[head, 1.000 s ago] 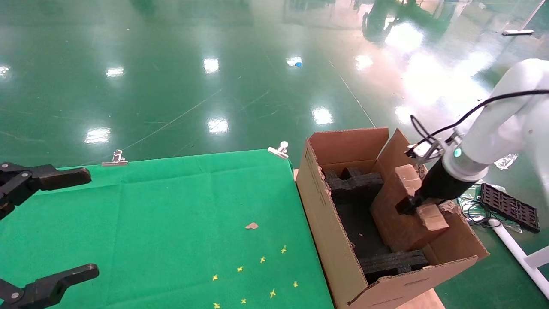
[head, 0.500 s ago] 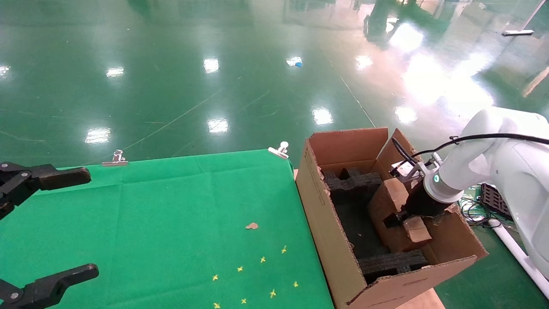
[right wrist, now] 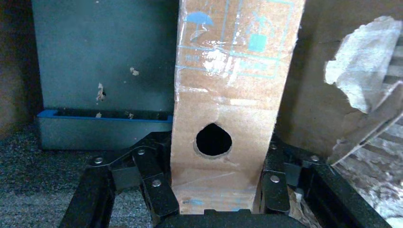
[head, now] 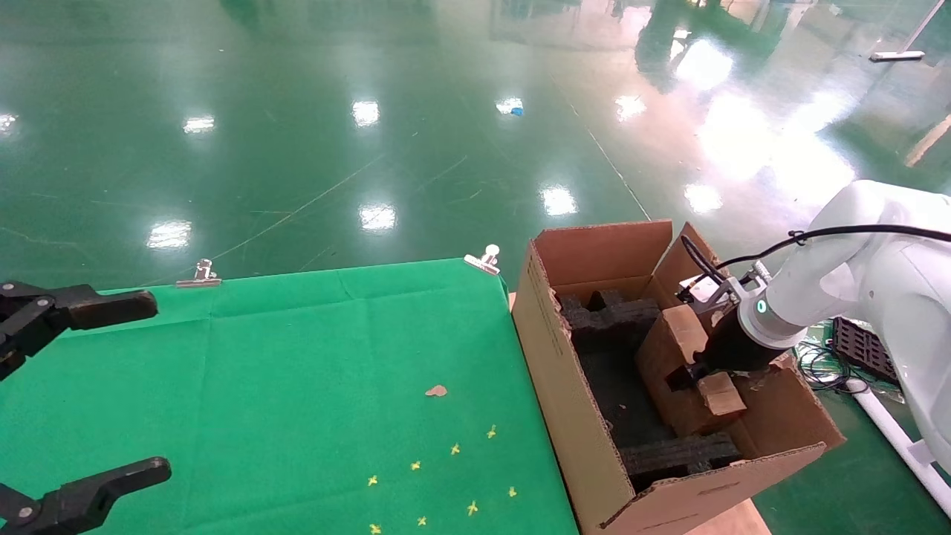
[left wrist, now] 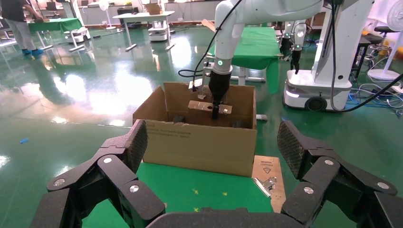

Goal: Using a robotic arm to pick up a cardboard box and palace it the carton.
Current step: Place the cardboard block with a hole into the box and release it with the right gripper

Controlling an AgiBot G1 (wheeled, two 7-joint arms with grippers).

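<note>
The white robotic arm (head: pixel 839 297) on my right reaches down into the large brown carton (head: pixel 553 357). My right gripper (head: pixel 691 371) is shut on the small cardboard box (head: pixel 669 345) and holds it tilted inside the carton, between the black foam inserts (head: pixel 609 316). In the right wrist view the box (right wrist: pixel 228 95) with its round hole sits between the fingers (right wrist: pixel 152 185) of the gripper (right wrist: pixel 216 190). My left gripper (head: pixel 158 386) is open and empty at the table's left edge. In its wrist view the gripper (left wrist: pixel 212 142) faces the carton (left wrist: pixel 190 147).
A green cloth (head: pixel 297 357) covers the table, held by metal clips (head: pixel 484 260). A brown scrap (head: pixel 436 391) and several yellow marks lie on it. The carton stands against the table's right edge. A black tray (head: pixel 862 345) and cables lie on the floor beyond.
My right arm has lowered the cardboard box deeper into the carton. The left arm has not moved.
</note>
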